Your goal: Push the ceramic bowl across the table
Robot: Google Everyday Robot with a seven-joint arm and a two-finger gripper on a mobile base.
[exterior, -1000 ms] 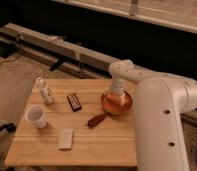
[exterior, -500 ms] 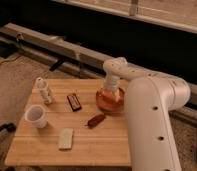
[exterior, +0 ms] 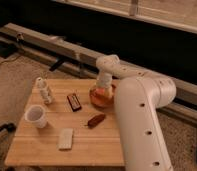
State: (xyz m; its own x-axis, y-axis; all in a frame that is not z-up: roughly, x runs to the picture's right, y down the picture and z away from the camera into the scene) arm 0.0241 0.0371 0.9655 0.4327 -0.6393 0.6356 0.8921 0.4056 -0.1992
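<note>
On the table (exterior: 92, 145), from left: a white cup (exterior: 36, 116), a small bottle (exterior: 43, 90), a pale block (exterior: 66, 138), a dark bar (exterior: 74, 102), a brown piece (exterior: 96, 120). The bowl (exterior: 101, 96) sits near the far right edge. The gripper (exterior: 104, 86) reaches down into it, partly hidden by the arm.

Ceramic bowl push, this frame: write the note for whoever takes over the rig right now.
Gripper: down at the ceramic bowl, over its far side; the push is under way.
Ceramic bowl: near the table's far right edge, partly hidden by the arm.
Also on the table: white cup, small bottle, dark bar, brown item, pale block.
Done: gripper is at the bowl.
Left: the rest of the push across the table.
</note>
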